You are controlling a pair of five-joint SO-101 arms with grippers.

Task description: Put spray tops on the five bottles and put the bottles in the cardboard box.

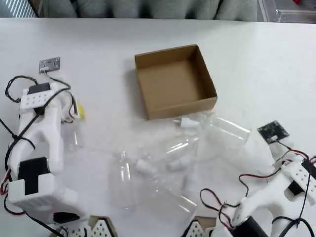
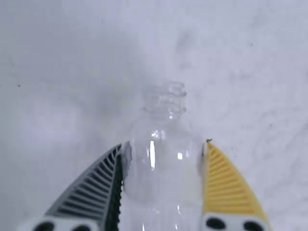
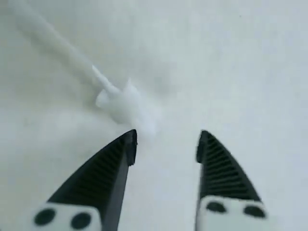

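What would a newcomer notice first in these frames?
The open cardboard box in the middle of the table, nothing in it, with clear bottles lying scattered in front of it. The left gripper clasps a capless bottle by its sides; the right gripper hangs open by a white spray top.

No readable text, numbers or signs in any view. The small dark circuit board (image 1: 272,131) on the surface (image 1: 247,59) has pale specks, too small to tell if they're print. The cardboard box (image 1: 175,81) walls are plain brown.
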